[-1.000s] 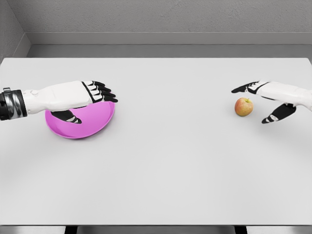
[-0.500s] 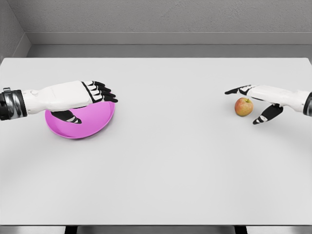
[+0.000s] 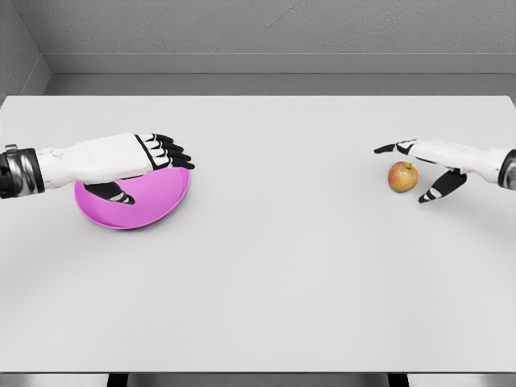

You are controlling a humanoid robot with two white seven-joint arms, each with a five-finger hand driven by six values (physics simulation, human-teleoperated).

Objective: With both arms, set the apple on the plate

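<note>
The apple (image 3: 403,176) sits between the right hand (image 3: 431,165)'s spread fingers and thumb, not grasped yet, far from the plate (image 3: 153,205) under the left hand (image 3: 137,161)'s loose fingers.

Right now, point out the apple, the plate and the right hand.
apple (image 3: 403,176), head view, middle of the fruit.
plate (image 3: 157,201), head view, bare pink surface right of the left thumb.
right hand (image 3: 431,161), head view, back of the hand.
</note>
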